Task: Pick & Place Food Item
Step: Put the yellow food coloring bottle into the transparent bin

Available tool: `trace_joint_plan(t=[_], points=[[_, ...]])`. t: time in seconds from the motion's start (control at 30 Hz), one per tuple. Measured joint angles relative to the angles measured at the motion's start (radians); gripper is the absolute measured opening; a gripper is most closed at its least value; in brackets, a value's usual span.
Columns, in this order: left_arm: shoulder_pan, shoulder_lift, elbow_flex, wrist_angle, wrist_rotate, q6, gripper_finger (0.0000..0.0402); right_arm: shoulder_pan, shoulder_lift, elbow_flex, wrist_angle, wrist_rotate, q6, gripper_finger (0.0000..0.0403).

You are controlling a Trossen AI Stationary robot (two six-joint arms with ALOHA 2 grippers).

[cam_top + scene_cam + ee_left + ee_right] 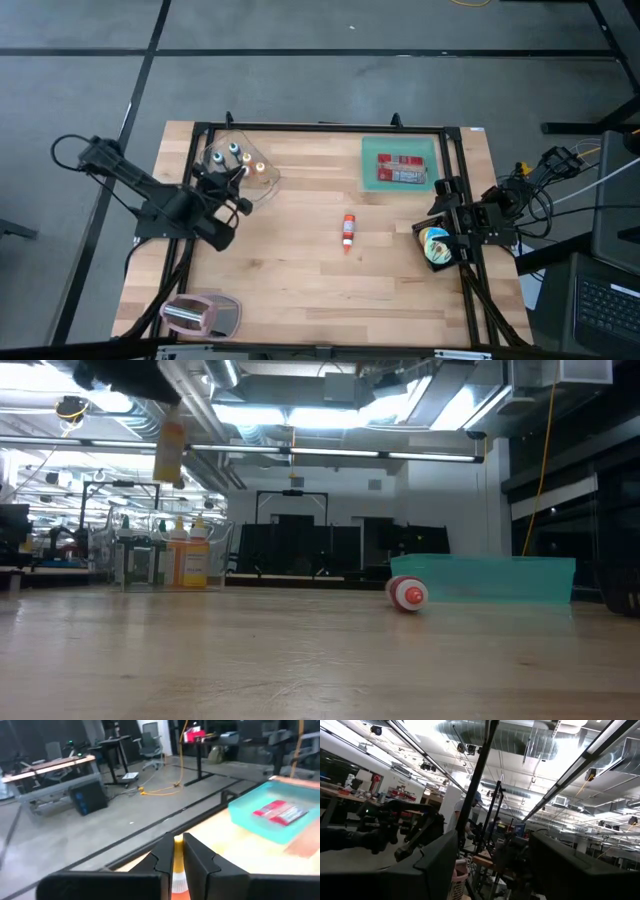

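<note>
yellow-orange bottle (169, 452) raised over the clear bin (240, 170), pinched in closed left gripper (174, 865). seen from table height: bottle hanging clear of the table. right gripper (440, 243) spread open, parked at table's right edge.

bright ceiling lights (330, 405) glare in the low view; the table (300, 280) is evenly lit, shadows soft; left wrist view blurred.

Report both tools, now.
Left tool: shut on a small orange bottle, lifted above the clear bin.
Right tool: open, holding nothing.
</note>
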Motion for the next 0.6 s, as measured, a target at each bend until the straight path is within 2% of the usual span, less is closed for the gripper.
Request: trace_joint_plan(t=[0.1,0.3,0.47,0.6], points=[[0.000,0.050,-0.013,-0.115,0.001,-0.176,0.0019,0.000,0.000,0.000,-0.002,0.000,0.000,0.0242],[-0.002,0.091,-0.141,-0.129,0.033,-0.378,0.0014,0.000,0.000,0.000,-0.002,0.000,0.000,0.0242],[-0.006,0.086,-0.220,-0.146,0.034,-0.483,0.0014,0.000,0.000,0.000,-0.006,0.000,0.001,0.0242],[-0.003,0.076,-0.227,-0.243,0.049,-0.551,0.0013,0.000,0.000,0.000,-0.006,0.012,0.000,0.0242]])
